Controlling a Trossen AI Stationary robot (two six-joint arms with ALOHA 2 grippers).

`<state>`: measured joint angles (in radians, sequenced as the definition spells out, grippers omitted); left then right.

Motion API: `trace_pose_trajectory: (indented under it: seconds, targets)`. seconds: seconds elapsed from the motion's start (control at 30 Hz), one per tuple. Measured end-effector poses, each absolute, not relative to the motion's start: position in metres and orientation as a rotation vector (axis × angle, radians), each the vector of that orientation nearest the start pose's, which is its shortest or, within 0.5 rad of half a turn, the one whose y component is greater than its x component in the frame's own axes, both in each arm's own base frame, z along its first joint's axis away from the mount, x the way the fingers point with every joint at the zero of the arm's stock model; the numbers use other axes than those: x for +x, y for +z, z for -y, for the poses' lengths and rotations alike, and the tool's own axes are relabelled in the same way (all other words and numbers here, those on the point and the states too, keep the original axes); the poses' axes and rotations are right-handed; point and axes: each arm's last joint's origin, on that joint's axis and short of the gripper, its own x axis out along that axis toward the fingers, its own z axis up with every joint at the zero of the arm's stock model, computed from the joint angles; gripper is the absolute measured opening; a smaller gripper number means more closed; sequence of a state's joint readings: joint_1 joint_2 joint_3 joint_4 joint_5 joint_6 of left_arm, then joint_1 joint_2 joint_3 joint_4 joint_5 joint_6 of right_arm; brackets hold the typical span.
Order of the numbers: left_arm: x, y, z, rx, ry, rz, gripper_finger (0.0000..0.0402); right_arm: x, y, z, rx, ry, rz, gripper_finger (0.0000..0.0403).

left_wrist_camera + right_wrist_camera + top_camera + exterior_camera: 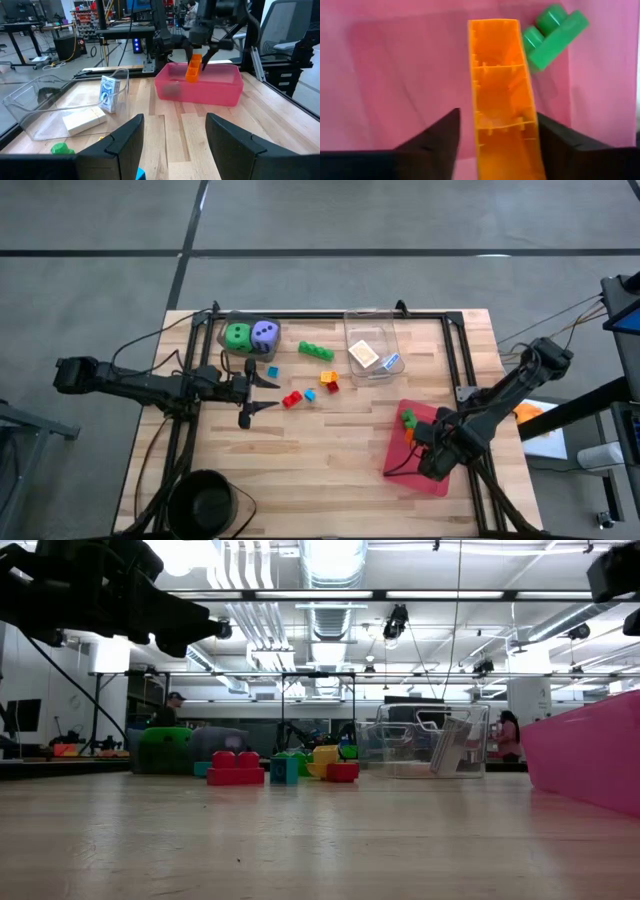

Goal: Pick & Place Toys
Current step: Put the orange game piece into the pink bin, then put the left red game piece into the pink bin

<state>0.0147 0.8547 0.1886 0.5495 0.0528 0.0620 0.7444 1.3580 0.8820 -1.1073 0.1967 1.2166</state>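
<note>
My right gripper [497, 117] points down over the pink tray [200, 92] at the table's right, open. A long orange brick [500, 90] stands on end between its fingers, its hollow underside toward the wrist camera and its lower end down in the tray. A green brick [555, 37] lies on the tray floor beside it. My left gripper [274, 395] waits open and level at the table's left. Near it lie a red brick [292, 399], a small blue brick [271, 371] and a yellow brick [326, 376]. My right gripper has the orange brick's upper end [195, 59] between its spread fingers, which come from above. One finger [445, 132] stands clear of the brick. The other finger [555, 135] sits right at the brick's side, and I cannot tell whether it touches.
A green die [238, 336] and a purple die [265, 333] sit at the far left, with a long green brick [316, 350] beside them. A clear box [371, 330] at the far middle holds two flat packets [110, 94]. A black round object [205, 500] lies at the near left.
</note>
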Motion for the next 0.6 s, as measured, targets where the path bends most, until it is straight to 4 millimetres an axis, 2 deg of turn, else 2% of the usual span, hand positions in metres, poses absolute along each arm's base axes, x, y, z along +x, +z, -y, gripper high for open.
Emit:
trace_pose_trajectory:
  seconds: [0.1, 0.2, 0.4, 0.6]
  targets:
    - [0.172, 0.187, -0.001, 0.058, -0.041, -0.116, 0.0214, 0.162, 0.208, -0.141, 0.262, -0.472, -1.384, 0.0284]
    - [0.172, 0.187, -0.001, 0.058, -0.041, -0.116, 0.0214, 0.165, 0.208, -0.144, 0.242, -0.507, -1.399, 0.0316]
    - [0.172, 0.187, -0.001, 0.058, -0.042, -0.116, 0.0214, 0.174, 0.212, -0.151, 0.223, -0.515, -1.381, 0.0327]
    - [0.172, 0.187, -0.001, 0.058, -0.042, -0.116, 0.0214, 0.187, 0.231, -0.158, 0.126, -0.489, -1.148, 0.0328]
